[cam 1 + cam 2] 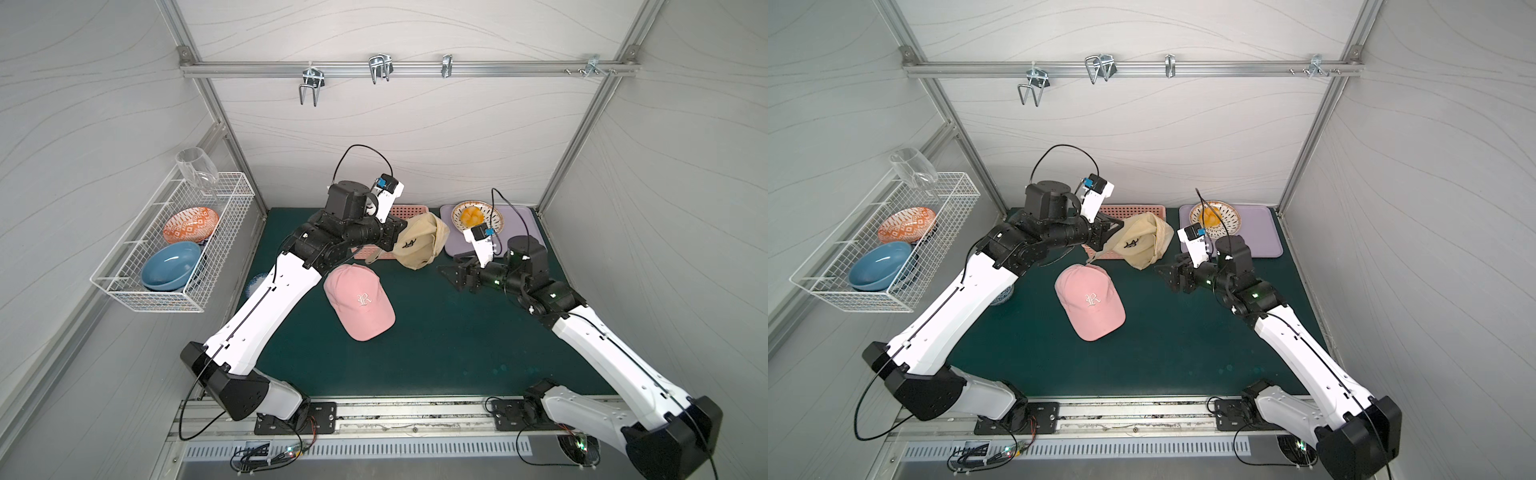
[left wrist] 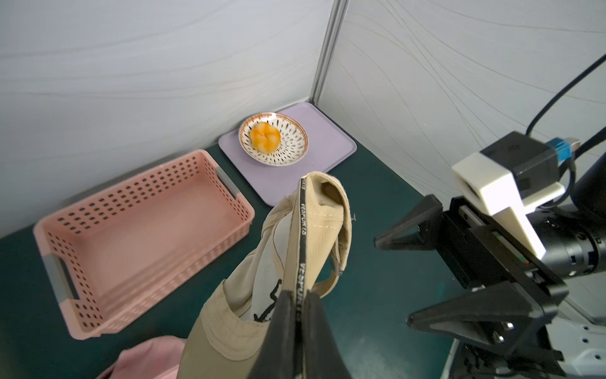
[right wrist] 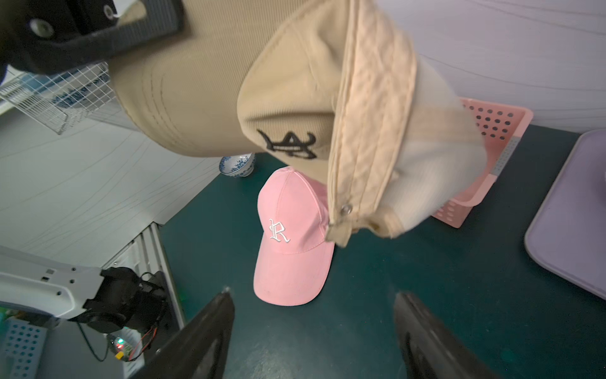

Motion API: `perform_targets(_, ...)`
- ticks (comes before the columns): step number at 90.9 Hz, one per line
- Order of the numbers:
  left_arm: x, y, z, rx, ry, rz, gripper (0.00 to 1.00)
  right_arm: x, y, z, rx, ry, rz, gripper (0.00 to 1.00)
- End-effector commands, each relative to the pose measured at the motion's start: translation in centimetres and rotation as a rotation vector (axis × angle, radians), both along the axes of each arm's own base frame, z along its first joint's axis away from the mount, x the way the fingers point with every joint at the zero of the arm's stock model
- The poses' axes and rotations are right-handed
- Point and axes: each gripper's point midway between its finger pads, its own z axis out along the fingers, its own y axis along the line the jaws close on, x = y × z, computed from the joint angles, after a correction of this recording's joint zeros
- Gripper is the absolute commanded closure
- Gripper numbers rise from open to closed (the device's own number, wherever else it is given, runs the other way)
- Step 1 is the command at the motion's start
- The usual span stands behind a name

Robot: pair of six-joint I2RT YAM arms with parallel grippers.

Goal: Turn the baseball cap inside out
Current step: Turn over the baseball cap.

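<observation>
Hanging clear of the table [image 1: 436,332], near the end of the pink perforated basket [image 2: 131,229] and above the pink cap [image 1: 359,301]: a beige baseball cap [image 1: 419,243], partly turned, with pale lining bulging out in the right wrist view. Pinched tight in the left hand [image 2: 300,315] by a black printed seam tape inside the crown. Right hand [image 3: 311,295] spread wide, empty, just beside the cap and aimed at it.

Light and soft in the crown cloth, so likely to fold and slip; stiff in the brim, so likely to resist. Probably best taken at the lining bulge or the sweatband edge, opposite the pinch, then drawn through.

Extent of unturned crown hard to judge. Left fingertips buried in fabric from above. Back strap and its snap only partly seen.
</observation>
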Motion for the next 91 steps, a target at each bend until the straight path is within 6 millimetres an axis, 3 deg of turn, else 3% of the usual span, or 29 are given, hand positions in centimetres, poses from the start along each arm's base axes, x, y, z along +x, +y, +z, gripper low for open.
perform_targets(1,-1.1,-0.6,1.2,-0.076,0.023,-0.035,1.0,0.7,-0.3,0.7,-0.067,-0.087,-0.055,0.2)
perform_targets(19,-2.1,-1.7,0.4,-0.109,0.099,-0.1,1.0,3.1,-1.1,-0.6,-0.145,-0.066,-0.23,0.19)
perform_targets(33,-2.6,-2.3,-0.1,-0.131,0.139,-0.136,1.0,4.2,-1.0,-1.7,-0.164,-0.033,-0.267,0.2)
perform_targets(46,-2.2,-1.8,-1.1,-0.092,0.154,-0.096,1.0,5.4,-3.0,-3.3,-0.249,0.004,-0.391,0.23)
perform_targets(55,-2.5,-2.0,-1.5,-0.094,0.172,-0.123,1.0,5.3,-3.5,-3.8,-0.263,-0.001,-0.4,0.32)
perform_targets(67,-2.8,-2.5,-2.4,-0.088,0.203,-0.151,1.0,5.5,-5.2,-4.7,-0.301,0.03,-0.45,0.61)
perform_targets(73,-3.1,-2.8,-2.9,-0.091,0.219,-0.18,1.0,5.3,-5.6,-5.2,-0.316,0.046,-0.445,0.66)
perform_targets(79,-3.1,-3.2,-3.7,-0.069,0.223,-0.192,1.0,4.7,-5.5,-5.5,-0.32,0.059,-0.396,0.59)
perform_targets(85,-2.9,-3.3,-4.6,-0.032,0.217,-0.19,1.0,3.1,-4.4,-5.2,-0.299,0.059,-0.278,0.35)
perform_targets(91,-2.6,-3.6,-5.6,-0.002,0.222,-0.19,1.0,1.5,-3.6,-4.1,-0.269,0.033,-0.182,0.25)
